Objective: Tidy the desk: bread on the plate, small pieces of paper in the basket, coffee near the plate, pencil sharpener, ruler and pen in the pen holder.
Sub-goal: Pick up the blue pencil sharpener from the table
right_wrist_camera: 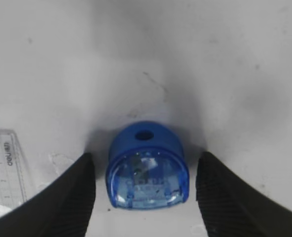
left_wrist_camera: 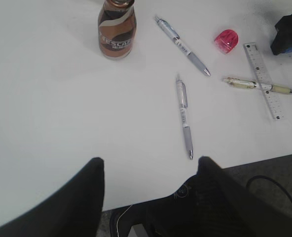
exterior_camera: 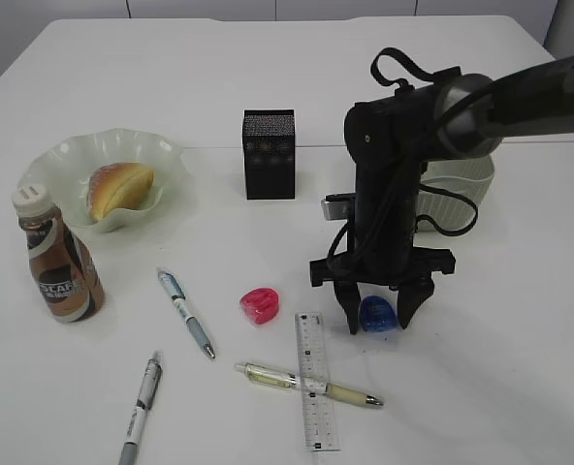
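Right gripper (exterior_camera: 376,318) lowered to the desk (exterior_camera: 500,349), fingers spread wide and straddling a blue pencil sharpener (exterior_camera: 375,313); a gap on both sides of it in the right wrist view, so not yet grasped. Sharpener (right_wrist_camera: 147,166) centred between the fingers, flat on the desk, its hole visible from the wrist camera.

Just left of this gripper: clear ruler (exterior_camera: 315,379) lying across a yellow-green pen (exterior_camera: 308,383); ruler's end close to the left finger but not touching. Further left: a pink pencil sharpener (exterior_camera: 260,305), then a blue-and-white pen (exterior_camera: 186,313), and nearer the front edge a grey pen (exterior_camera: 140,407). Far left: coffee (exterior_camera: 58,260) standing upright, just in front of the plate (exterior_camera: 166,155), with the bread (exterior_camera: 120,188) lying in it.

Behind the gripper and left of its arm: black pen holder (exterior_camera: 269,154), upright, well apart from the pens. Directly behind the arm: the basket (exterior_camera: 462,184), largely hidden by the arm and cable.

Left gripper (left_wrist_camera: 151,165) hanging over the near edge of the desk, fingers apart, empty; grey pen (left_wrist_camera: 184,116) ahead of it, nothing between.
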{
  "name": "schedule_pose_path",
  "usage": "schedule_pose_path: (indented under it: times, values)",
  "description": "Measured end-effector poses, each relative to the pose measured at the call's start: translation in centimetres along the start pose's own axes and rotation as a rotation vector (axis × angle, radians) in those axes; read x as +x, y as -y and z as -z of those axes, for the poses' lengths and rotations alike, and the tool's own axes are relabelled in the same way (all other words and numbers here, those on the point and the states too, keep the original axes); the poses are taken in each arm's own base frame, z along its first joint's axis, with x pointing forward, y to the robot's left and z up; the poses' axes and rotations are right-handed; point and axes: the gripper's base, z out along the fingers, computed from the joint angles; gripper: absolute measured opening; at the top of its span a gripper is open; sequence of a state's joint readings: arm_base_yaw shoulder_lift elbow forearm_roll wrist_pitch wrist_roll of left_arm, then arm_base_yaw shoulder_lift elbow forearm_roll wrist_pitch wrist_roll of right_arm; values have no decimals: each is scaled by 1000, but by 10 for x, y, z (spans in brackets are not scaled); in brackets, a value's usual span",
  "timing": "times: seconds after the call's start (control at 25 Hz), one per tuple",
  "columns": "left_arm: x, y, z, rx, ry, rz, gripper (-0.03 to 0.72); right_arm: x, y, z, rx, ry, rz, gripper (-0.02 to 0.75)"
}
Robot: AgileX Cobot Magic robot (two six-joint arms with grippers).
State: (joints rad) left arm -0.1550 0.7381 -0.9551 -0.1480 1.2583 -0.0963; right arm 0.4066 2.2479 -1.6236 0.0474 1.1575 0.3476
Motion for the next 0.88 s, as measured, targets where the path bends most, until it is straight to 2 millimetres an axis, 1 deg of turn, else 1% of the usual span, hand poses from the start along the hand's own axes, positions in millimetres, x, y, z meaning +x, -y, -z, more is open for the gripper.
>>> schedule_pose_path:
  times: [0.2, 0.28, 0.36, 0.4, 0.52, 0.64, 0.76, 0.88]
  values:
    - [0, 0, 0, 0, 0, 0, 434, 0, 0, 0, 0, 0, 0, 463]
    - [0, 0, 0, 0, 0, 0, 434, 0, 0, 0, 0, 0, 0, 423]
    - [0, 0, 0, 0, 0, 0, 434, 0, 0, 0, 0, 0, 0, 338]
    - [0, 0, 0, 0, 0, 0, 434, 0, 0, 0, 0, 0, 0, 320]
    - [0, 0, 0, 0, 0, 0, 434, 0, 0, 0, 1, -2, 0, 290]
    - [0, 0, 0, 0, 0, 0, 434, 0, 0, 1, 3, -9, 0, 289]
    - [0, 0, 0, 0, 0, 0, 434, -5, -3, 13, -7, 17, 21, 289]
    - [0, 0, 0, 0, 0, 2, 434, -17, -8, 37, -33, 93, 47, 288]
